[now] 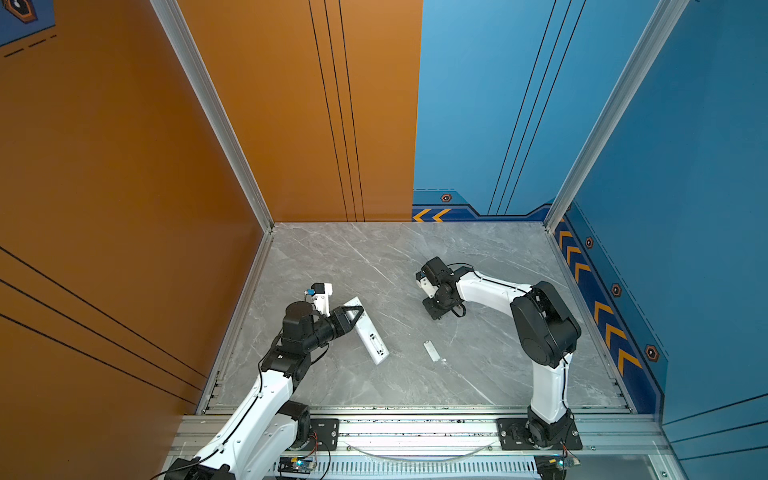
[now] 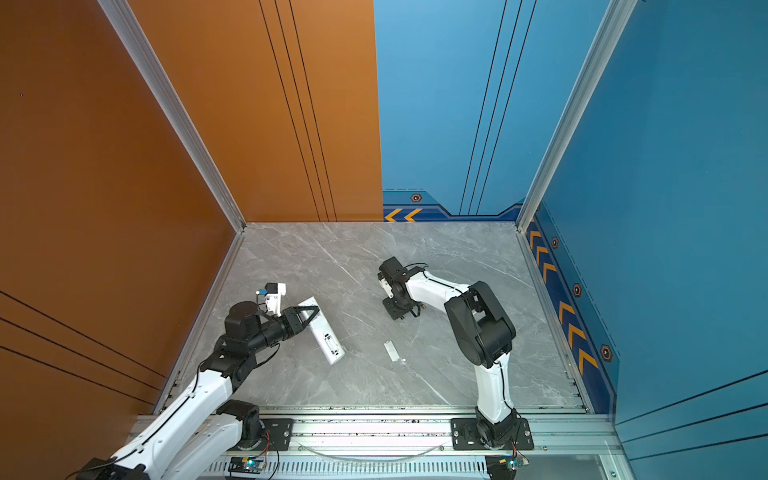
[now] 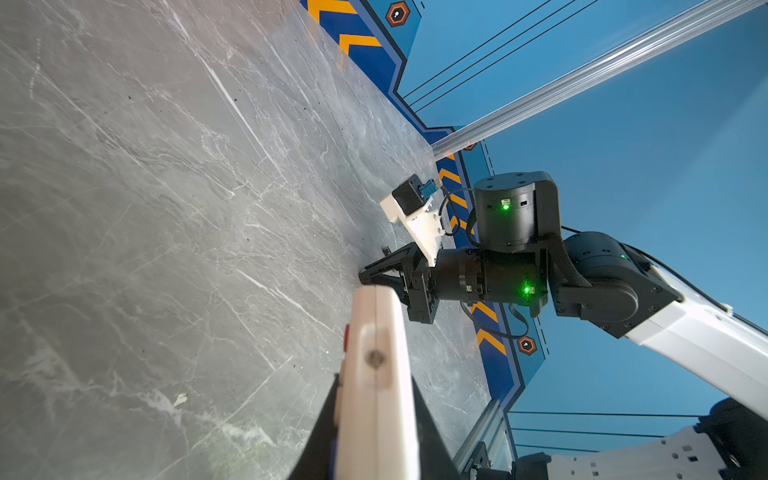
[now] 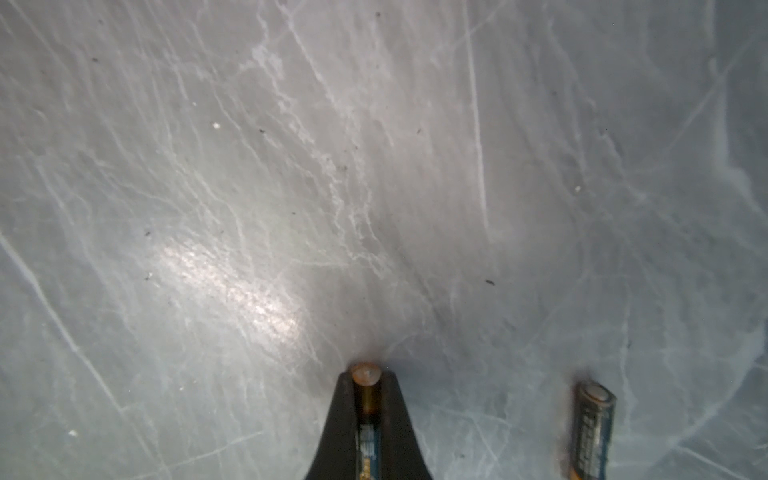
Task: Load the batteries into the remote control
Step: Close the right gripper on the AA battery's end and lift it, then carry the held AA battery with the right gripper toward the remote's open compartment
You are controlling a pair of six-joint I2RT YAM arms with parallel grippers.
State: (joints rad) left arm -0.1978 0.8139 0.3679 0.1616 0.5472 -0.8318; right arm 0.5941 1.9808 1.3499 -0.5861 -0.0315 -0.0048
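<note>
One battery (image 4: 368, 419) was clamped lengthwise in the closed right gripper (image 4: 366, 384) — a second battery (image 4: 592, 428) was left beside it. Lower left in a top view, the remote control (image 1: 372, 336) was pinched, lying diagonally, by the left gripper (image 1: 354, 312).

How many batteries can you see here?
2. The held battery is clamped in the right gripper; the loose battery lies on the table beside it. Neither shows in the top views.

Robot lab cell: aluminium frame (image 1: 210, 104), printed wall panels (image 1: 478, 104), marble-look tabletop (image 1: 374, 266), mounting rail (image 1: 415, 434).
</note>
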